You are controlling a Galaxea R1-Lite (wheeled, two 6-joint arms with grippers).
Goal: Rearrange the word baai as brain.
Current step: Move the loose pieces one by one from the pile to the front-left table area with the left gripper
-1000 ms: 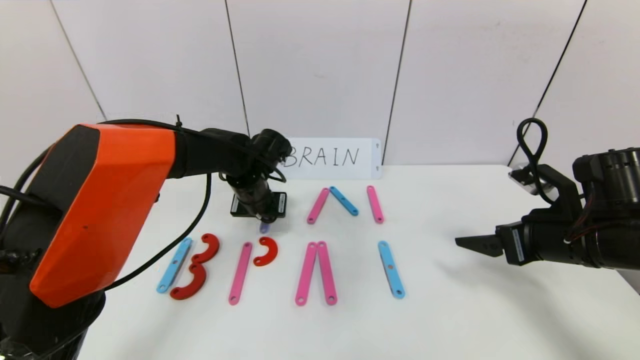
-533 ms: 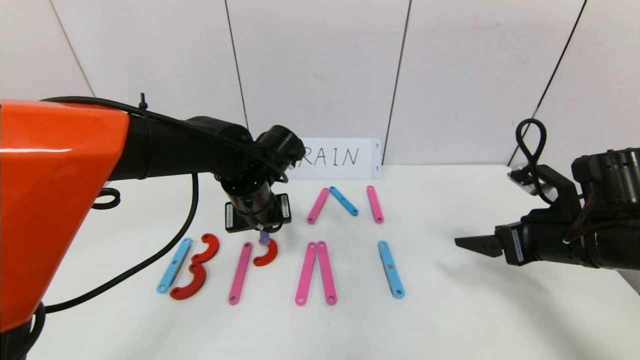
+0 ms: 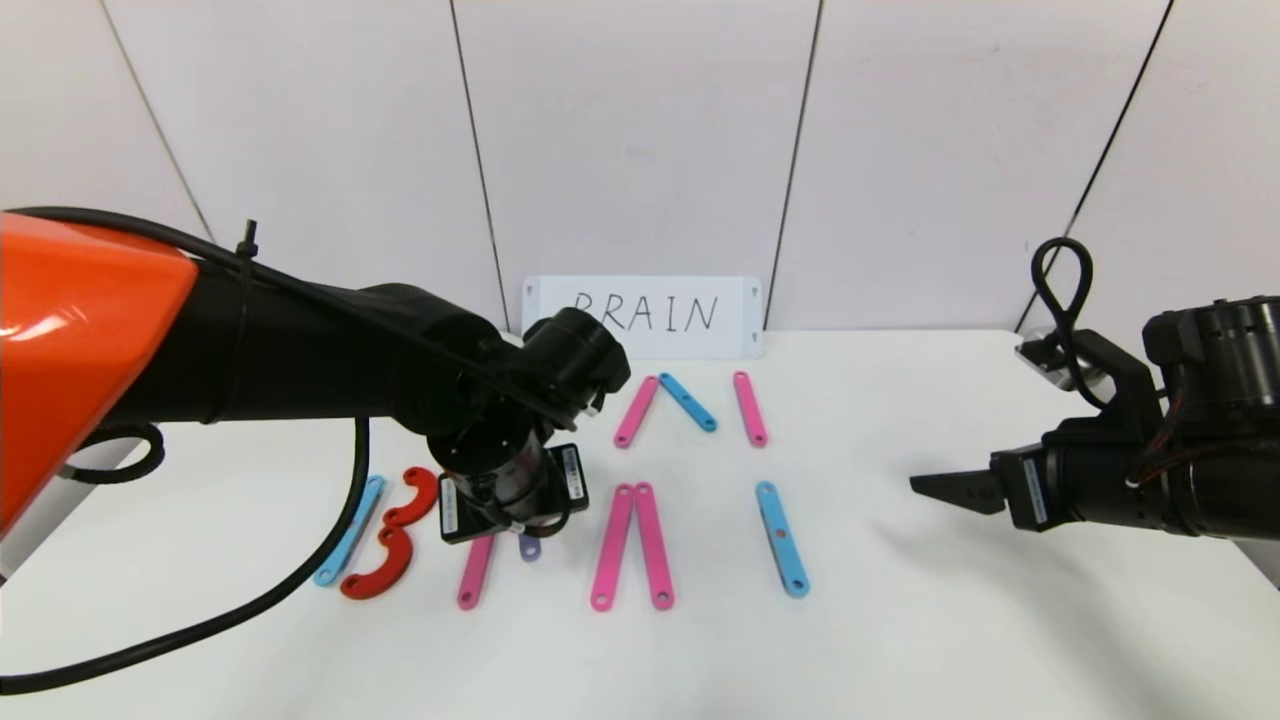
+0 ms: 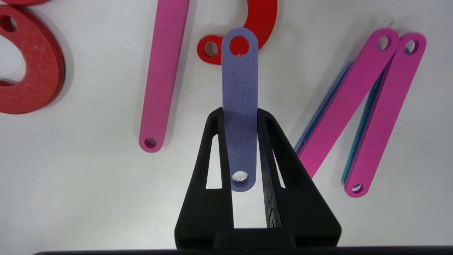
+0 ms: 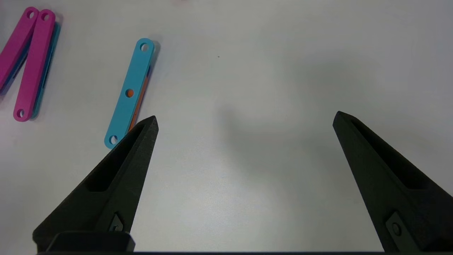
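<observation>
We see the left gripper (image 4: 240, 117) pointed down over the white surface (image 3: 900, 620), its fingers (image 4: 216, 148) closed on the two long edges of a short purple bar (image 4: 240, 92). The bar runs out ahead of the fingertips, and its free end, with a round hole, overlaps the lower tip of a red curved piece (image 4: 260, 24) that lies just beyond the fingers. Whether the bar touches that curve or the surface we cannot tell. To one side of the fingers lies a long pink bar (image 4: 163, 74), close by but apart from the purple one; farther off on that side sit two more red curves (image 3: 392, 535) and a blue bar (image 3: 348, 530) that form the first letter. On the other side of the fingers a pair of pink bars (image 4: 364, 106) meet at their far ends and spread toward the wrist, with blue pieces showing under their edges.

In the head view the left gripper (image 3: 515, 515) hides the red curve, and only the purple bar's tip (image 3: 529, 547) shows below it. Beyond the fingers lie another pink bar (image 3: 636, 411), a short blue bar (image 3: 688, 402), a pink bar (image 3: 749, 408) and the white card reading BRAIN (image 3: 650, 316).

The right gripper (image 5: 244, 120) hovers over bare surface, well apart from the letters, its fingers (image 5: 120, 163) spread wide and holding nothing. A blue bar with three holes (image 5: 129, 92) lies just past one fingertip.
</observation>
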